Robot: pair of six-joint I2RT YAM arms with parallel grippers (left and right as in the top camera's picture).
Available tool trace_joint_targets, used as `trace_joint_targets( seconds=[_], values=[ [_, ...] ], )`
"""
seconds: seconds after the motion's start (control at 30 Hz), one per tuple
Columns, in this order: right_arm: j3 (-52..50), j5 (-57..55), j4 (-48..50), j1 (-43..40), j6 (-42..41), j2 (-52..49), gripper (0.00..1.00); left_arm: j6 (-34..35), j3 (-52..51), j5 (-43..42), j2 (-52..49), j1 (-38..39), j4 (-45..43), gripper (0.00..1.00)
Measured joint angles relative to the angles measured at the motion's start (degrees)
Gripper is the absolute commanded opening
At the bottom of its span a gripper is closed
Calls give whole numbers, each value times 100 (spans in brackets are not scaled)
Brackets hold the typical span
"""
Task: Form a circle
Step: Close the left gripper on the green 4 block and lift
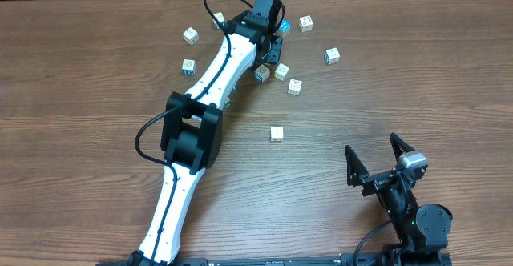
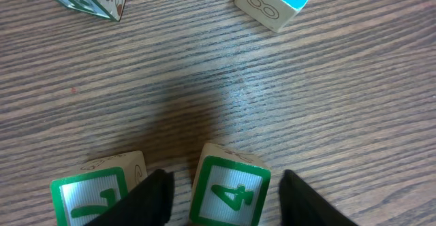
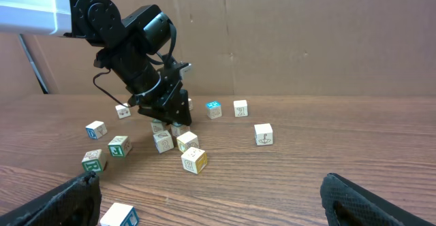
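Left gripper [image 2: 227, 183] apart astride cube with green 4 [image 2: 230, 197], right gripper [image 1: 371, 145] wide apart.

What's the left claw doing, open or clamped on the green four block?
Open. In the left wrist view the left claw straddles the green four block, with a gap showing on each side of it.

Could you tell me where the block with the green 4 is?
In the left wrist view, the green 4 block sits bottom centre between the fingers of the left gripper, another green block beside it.
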State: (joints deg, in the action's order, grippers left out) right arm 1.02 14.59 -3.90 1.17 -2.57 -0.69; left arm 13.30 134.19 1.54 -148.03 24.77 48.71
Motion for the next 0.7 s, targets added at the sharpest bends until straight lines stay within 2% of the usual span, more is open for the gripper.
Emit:
trace_joint_targets(
  seconds=[0.27, 0.5, 0.7],
  values=[
    [0, 0, 0, 0, 0, 0, 100, 0, 0, 59, -107, 0, -28, 40],
    [0, 0, 0, 0, 0, 0, 100, -28, 0, 114, -127, 0, -48, 26],
    [0, 0, 2, 0, 2, 0, 100, -42, 48, 367, -111, 2, 129, 24]
  ],
)
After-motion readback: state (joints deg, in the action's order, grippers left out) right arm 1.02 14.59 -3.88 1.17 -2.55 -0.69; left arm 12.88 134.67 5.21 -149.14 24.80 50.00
